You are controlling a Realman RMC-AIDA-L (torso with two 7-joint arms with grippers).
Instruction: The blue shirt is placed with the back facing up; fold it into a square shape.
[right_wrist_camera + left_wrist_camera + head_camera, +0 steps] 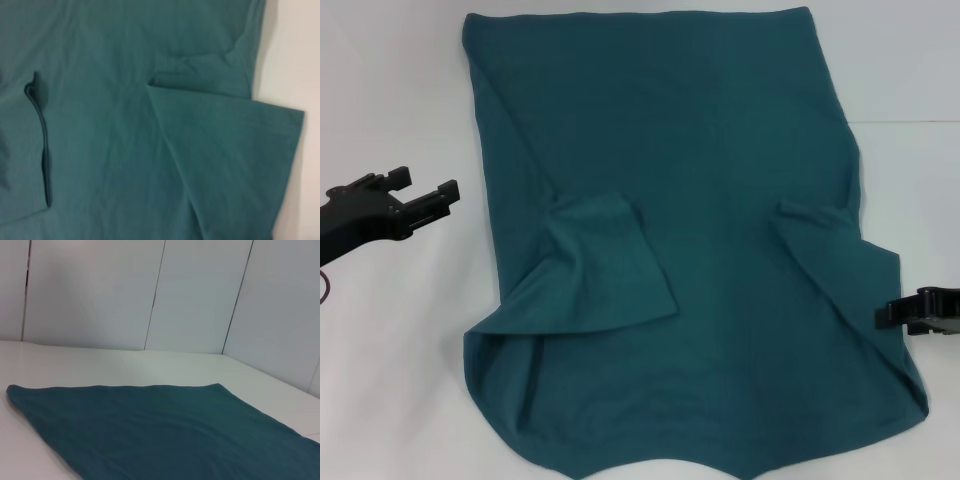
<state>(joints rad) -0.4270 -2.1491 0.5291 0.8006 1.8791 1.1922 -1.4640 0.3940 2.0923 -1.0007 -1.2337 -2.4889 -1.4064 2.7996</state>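
Note:
The blue shirt [700,180] lies flat on the white table, and it is far bigger than either gripper. Its left sleeve [605,265] and right sleeve [835,250] are both folded inward over the body. My left gripper [423,185] hovers open and empty over bare table, a short way left of the shirt's left edge. My right gripper [920,310] sits at the shirt's right edge, beside the folded sleeve. The left wrist view looks along the table at the shirt [165,430]. In the right wrist view the shirt [110,125] is seen from above with a folded sleeve [235,150].
The white table [390,80] has bare surface left and right of the shirt. The shirt's neckline runs to the bottom of the head view. White wall panels [200,290] stand behind the table's far edge.

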